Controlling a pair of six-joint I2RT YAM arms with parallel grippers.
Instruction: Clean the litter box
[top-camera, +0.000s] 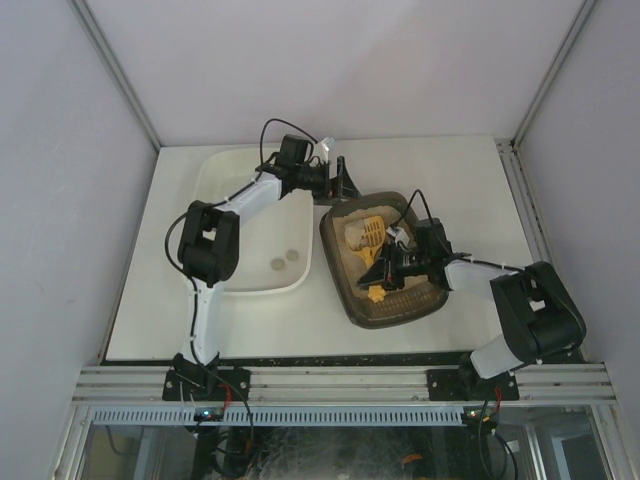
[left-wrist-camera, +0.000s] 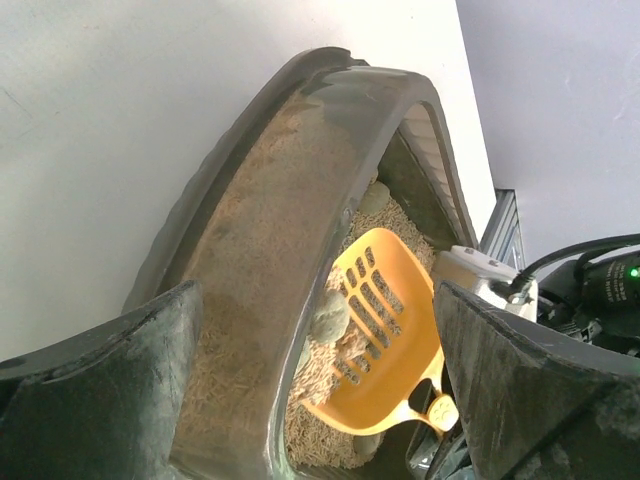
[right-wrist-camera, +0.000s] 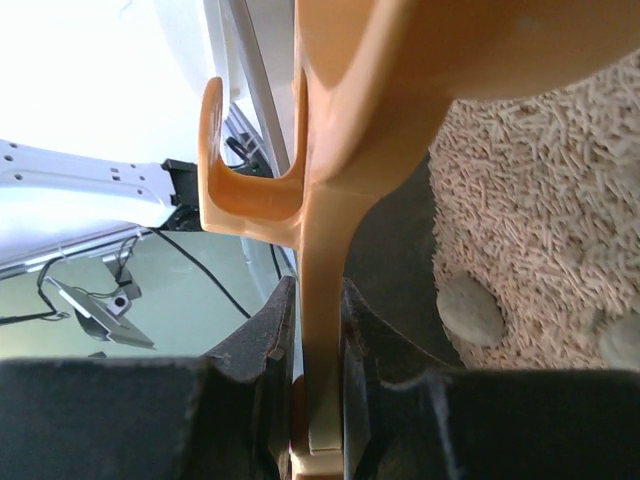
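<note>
The litter box (top-camera: 425, 300) is a dark tray of beige litter (right-wrist-camera: 540, 190) right of centre. My right gripper (top-camera: 388, 264) is over it, shut on the handle of a yellow slotted scoop (top-camera: 371, 234); in the right wrist view the handle (right-wrist-camera: 322, 290) is pinched between the fingers of the right gripper (right-wrist-camera: 320, 335). The scoop (left-wrist-camera: 390, 340) carries a grey clump (left-wrist-camera: 330, 316) and some litter. My left gripper (top-camera: 342, 186) stands open at the box's far-left corner, and in its own view the left gripper (left-wrist-camera: 320, 400) has the box rim (left-wrist-camera: 300, 200) between its fingers.
A cream-white tub (top-camera: 230, 170) sits left of the litter box, under the left arm, with two grey clumps (top-camera: 285, 260) in its near corner. More grey clumps (right-wrist-camera: 470, 310) lie in the litter. Grey walls enclose the white table (top-camera: 450, 170) on three sides.
</note>
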